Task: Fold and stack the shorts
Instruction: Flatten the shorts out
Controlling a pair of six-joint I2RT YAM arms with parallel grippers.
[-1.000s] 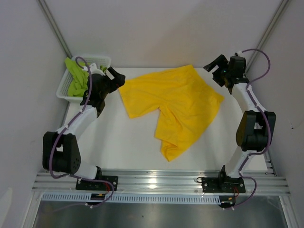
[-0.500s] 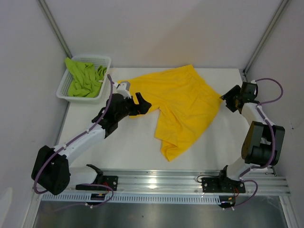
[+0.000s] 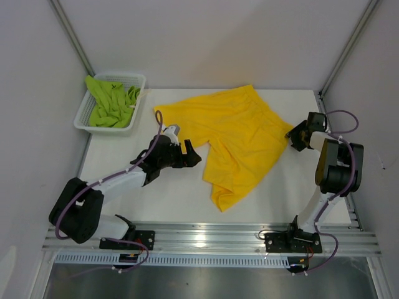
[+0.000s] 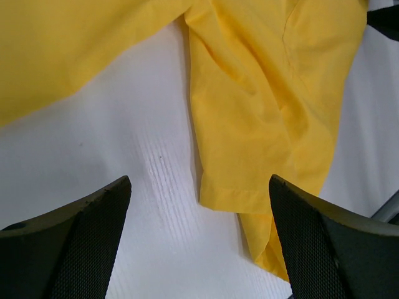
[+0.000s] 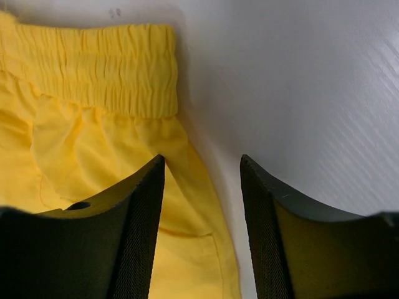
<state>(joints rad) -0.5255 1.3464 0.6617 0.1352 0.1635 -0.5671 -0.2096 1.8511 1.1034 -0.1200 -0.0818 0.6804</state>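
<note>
The white table (image 3: 156, 199) carries the yellow shorts (image 3: 237, 134), spread and rumpled; light, limp cloth, likely to sag; the basket (image 3: 83, 122) at far left holds the lime green shorts (image 3: 109, 106); best pinched at the elastic waistband (image 5: 93, 68); left claw (image 3: 194, 154) gapes empty beside a leg; right claw (image 5: 201, 159) half-open astride the fabric edge.

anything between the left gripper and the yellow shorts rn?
Nothing but bare white table. In the left wrist view the left gripper, jaws open, faces the yellow shorts across a narrow bare strip. The top view agrees.
</note>
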